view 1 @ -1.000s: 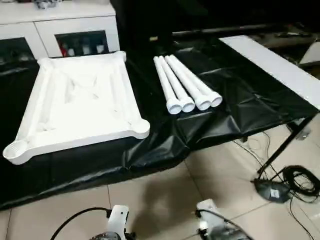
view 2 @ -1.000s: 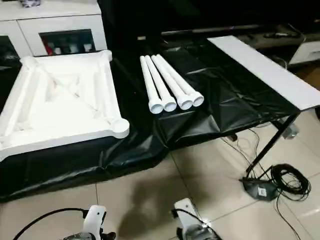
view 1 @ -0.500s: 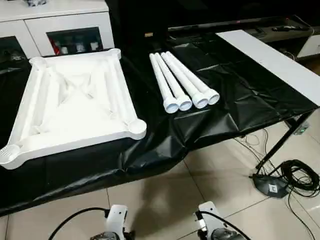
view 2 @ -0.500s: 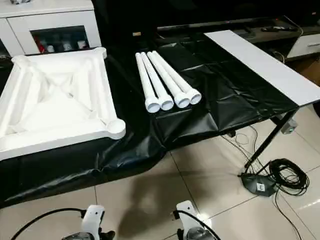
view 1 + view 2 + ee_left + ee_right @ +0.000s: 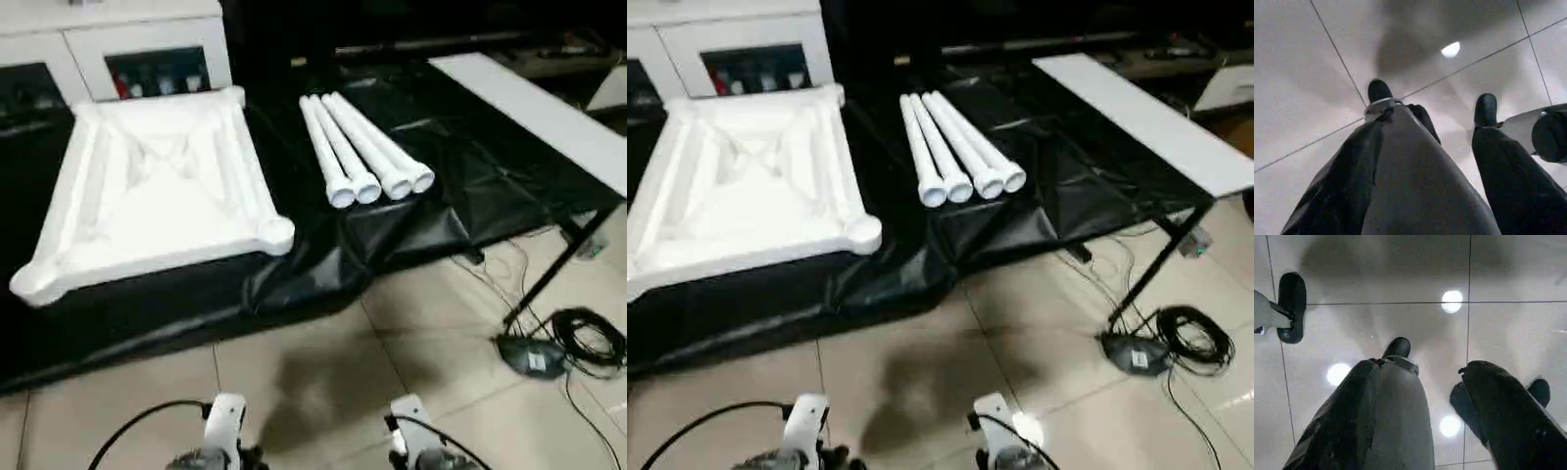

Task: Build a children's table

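Assembly has not begun: this is the approach, before any first grasp. The white top point(image 5: 157, 196) lies upside down on the black-covered tabletop point(image 5: 490, 186), ribs facing up, with its round corner sockets empty. The nearest socket point(image 5: 275, 233) sits at the front edge. The four legs point(image 5: 367, 157) lie side by side, touching, just to the right of the top, with their open wide ends toward the robot. Both hands hang low over the tiled floor point(image 5: 1298, 58), well short of the tabletop. The left hand point(image 5: 1432, 100) has its fingers spread and holds nothing, and the right hand point(image 5: 1467, 369) is likewise spread and empty. The next move probably calls for raising an arm forward over the tabletop edge, likely the right one since the legs lie on that side. It would close on the outermost leg near its wide end without rolling the neighbours. The leg must then be tipped upright and lined up squarely over a socket before pressing.
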